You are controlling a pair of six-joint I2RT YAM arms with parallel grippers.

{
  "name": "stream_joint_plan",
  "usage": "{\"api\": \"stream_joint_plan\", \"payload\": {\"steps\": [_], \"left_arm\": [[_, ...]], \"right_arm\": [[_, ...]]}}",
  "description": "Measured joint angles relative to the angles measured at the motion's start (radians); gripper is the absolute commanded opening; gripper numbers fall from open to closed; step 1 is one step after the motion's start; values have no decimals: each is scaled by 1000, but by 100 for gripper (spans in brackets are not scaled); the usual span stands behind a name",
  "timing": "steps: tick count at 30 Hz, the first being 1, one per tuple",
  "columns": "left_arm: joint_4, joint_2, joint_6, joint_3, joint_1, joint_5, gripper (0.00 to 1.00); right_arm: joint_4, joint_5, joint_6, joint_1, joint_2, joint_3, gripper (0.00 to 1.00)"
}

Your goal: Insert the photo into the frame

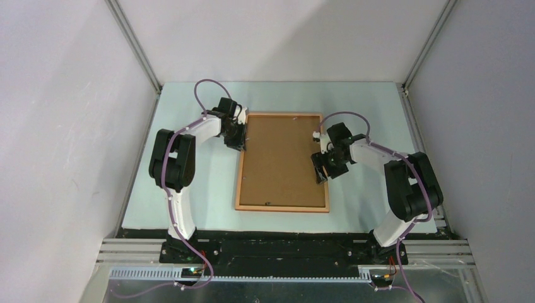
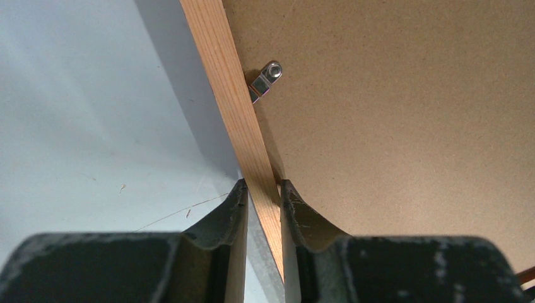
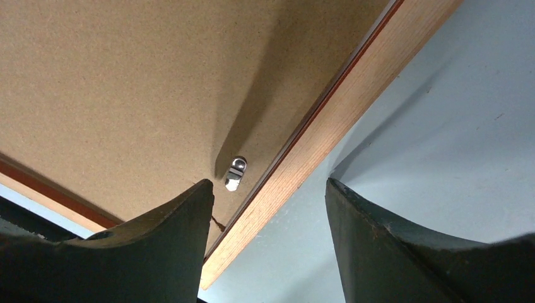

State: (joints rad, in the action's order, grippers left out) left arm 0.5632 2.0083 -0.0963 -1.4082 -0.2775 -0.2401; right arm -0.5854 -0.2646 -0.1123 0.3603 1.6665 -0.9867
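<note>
The frame (image 1: 282, 207) lies flat mid-table with a plain brown backing board (image 1: 284, 161) filling it, back side up. The photo is hidden from every view. My left gripper (image 1: 238, 140) is at the frame's upper left side, shut on the thin wooden rail (image 2: 230, 82), one finger outside it and one on the board (image 2: 404, 113). My right gripper (image 1: 320, 169) stands open over the right side. In its wrist view its fingers straddle the rail (image 3: 328, 132), the left fingertip (image 3: 195, 202) above the board (image 3: 126, 82) and the other over the table.
A small metal clip (image 2: 266, 80) lies on the board beside the left rail, and another clip (image 3: 235, 173) beside the right rail. The pale blue table (image 1: 189, 189) is walled in by white panels. A black strip runs along its near edge.
</note>
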Motion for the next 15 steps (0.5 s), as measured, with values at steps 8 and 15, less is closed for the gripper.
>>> {"api": "stream_joint_plan", "payload": {"steps": [8, 15], "left_arm": [[0, 0, 0, 0, 0, 0, 0], [0, 0, 0, 0, 0, 0, 0]], "right_arm": [[2, 28, 5, 18, 2, 0, 67], [14, 40, 7, 25, 5, 0, 61]]}}
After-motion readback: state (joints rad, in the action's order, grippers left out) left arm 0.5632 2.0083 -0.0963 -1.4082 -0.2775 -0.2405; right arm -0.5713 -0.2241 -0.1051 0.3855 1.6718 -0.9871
